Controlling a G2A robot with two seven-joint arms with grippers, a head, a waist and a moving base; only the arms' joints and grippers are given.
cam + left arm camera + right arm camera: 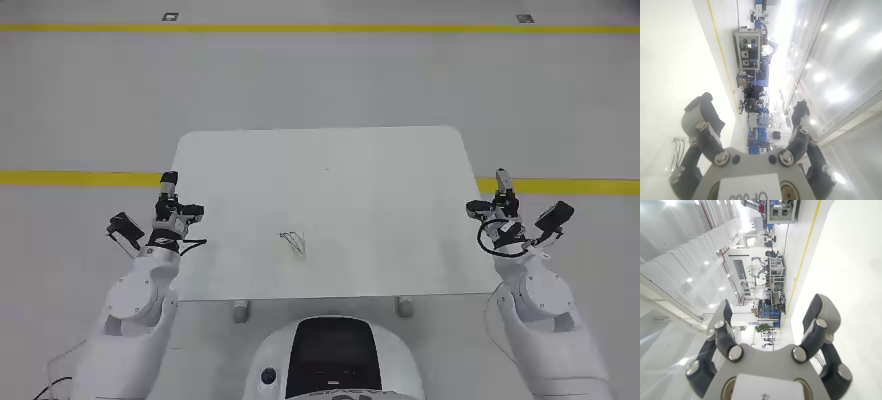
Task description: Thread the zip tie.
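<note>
Pincers: left pincer (753,100) and right pincer (772,300) both gape wide, holding nothing, at opposite bench (400,170) edges.
Tie: zip tie (293,242) lies near the front edge, well apart from both.
Risk: I expect the thin strap to skid when pinched.
Writing: sticker (749,186) print is cut off.

Zip ties (293,242) on table (400,170) between left tool (178,198), right tool (490,196)

Table (380,200) open on all sides of zip tie (293,243), possibly bundle.
</note>
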